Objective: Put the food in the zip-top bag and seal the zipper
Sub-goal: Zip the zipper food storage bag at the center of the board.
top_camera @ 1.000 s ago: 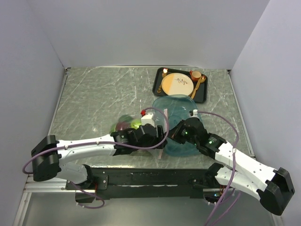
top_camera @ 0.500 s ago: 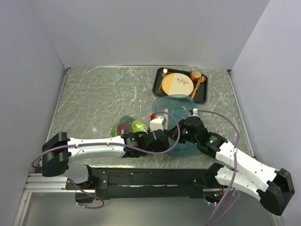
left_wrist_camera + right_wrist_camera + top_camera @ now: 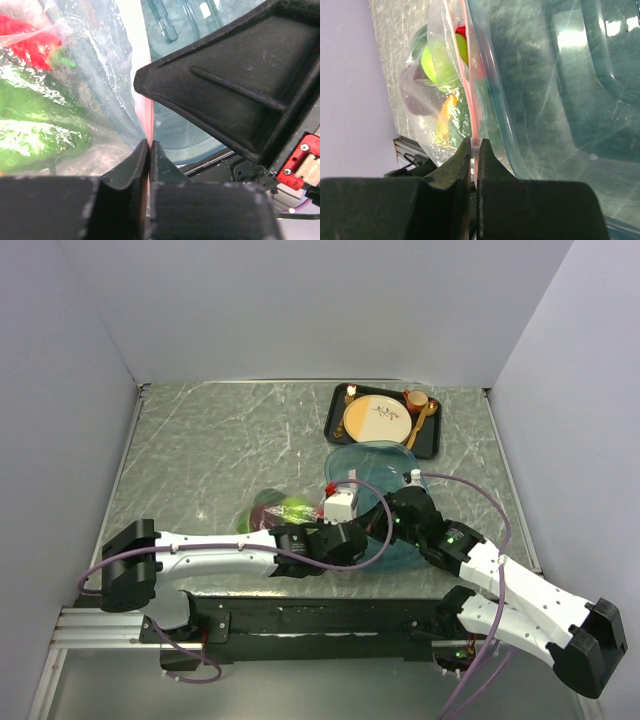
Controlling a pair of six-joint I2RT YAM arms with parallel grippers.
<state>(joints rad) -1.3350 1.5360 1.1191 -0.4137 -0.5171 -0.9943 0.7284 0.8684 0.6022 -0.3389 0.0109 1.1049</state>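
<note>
The clear zip-top bag [image 3: 277, 514] lies at the table's middle front with the food inside. Green peppers [image 3: 40, 127] and a red piece [image 3: 27, 42] show through it in the left wrist view. A yellow-green ball [image 3: 437, 62], an orange piece [image 3: 447, 112] and a purple piece [image 3: 412, 95] show in the right wrist view. The pink zipper [image 3: 144, 112] stands on edge, running up from my left gripper [image 3: 149, 142], which is shut on it. My right gripper [image 3: 475, 141] is shut on the zipper [image 3: 470, 90] too, close beside the left gripper [image 3: 345, 540].
A translucent teal oval tray [image 3: 372, 462] lies right against the bag's mouth, under the right gripper [image 3: 388, 520]. A black tray [image 3: 432, 440] with a tan plate, a cup and gold cutlery sits behind it at the back right. The table's front edge is just below both wrists.
My left arm has slid right to the bag's mouth and its jaws have shut on the pink zipper. The right gripper has stayed shut in place.
</note>
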